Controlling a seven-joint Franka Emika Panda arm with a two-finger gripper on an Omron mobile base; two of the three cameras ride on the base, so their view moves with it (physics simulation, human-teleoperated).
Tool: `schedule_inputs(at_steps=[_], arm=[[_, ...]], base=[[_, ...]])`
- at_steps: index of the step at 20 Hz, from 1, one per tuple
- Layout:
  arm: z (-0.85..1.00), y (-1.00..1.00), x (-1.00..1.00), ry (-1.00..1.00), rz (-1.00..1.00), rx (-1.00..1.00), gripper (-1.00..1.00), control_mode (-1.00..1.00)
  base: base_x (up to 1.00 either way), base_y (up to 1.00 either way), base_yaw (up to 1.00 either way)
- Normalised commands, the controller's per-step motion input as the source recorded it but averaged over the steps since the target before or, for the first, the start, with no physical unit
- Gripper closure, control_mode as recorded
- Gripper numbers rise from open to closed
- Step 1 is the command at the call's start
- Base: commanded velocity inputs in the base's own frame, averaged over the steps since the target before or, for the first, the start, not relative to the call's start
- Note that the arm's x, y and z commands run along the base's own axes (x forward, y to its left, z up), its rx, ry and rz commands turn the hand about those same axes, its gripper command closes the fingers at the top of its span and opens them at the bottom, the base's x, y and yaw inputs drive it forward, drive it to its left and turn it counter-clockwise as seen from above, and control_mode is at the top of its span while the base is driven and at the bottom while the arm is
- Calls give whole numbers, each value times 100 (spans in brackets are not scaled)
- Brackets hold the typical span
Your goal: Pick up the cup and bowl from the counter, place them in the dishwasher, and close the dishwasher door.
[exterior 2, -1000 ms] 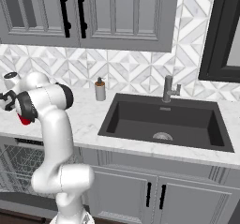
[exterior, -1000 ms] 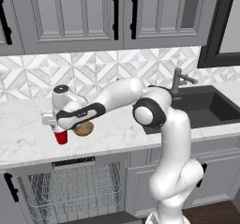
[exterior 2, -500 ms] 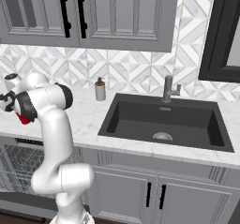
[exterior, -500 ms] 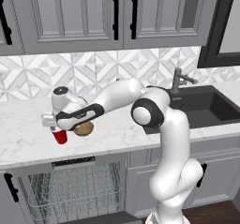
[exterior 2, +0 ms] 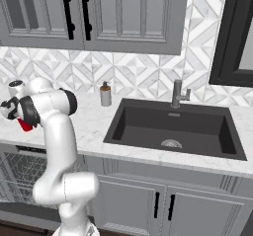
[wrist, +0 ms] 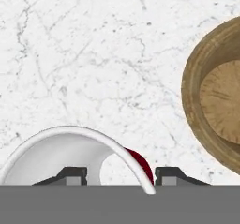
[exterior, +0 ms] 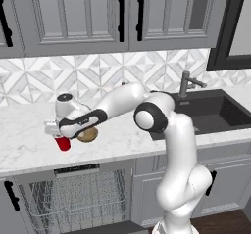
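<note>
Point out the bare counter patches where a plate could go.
Free: marble left of the cup, and the stretch between the bowl and the sink, in front of the soap bottle. Crowded: around cup, bowl and gripper.

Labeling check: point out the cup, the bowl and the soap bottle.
cup [exterior: 62, 143], left base view, red side wall.
bowl [wrist: 220, 101], hand view, wooden inside floor.
soap bottle [exterior 2: 105, 97], right base view, grey body.

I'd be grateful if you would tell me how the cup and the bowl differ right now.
The cup is red with a white rim and inside; the bowl is tan-brown and wood-grained. The gripper has its fingers astride the cup's rim; the bowl sits untouched on the counter. The bowl looks wider and shallower. Both are round and open-topped.
</note>
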Motion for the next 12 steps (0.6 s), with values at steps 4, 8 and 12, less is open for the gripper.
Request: schedule_inputs(at_steps=[4, 8, 12], arm=[[-4, 0, 1, 0, 0, 0, 100, -100], [-3, -2, -88, -11, 0, 11, 100, -100], [0, -22, -100, -6, -2, 14, 100, -100]], base=[[0, 0, 0], [0, 0, 0], [0, 0, 0]])
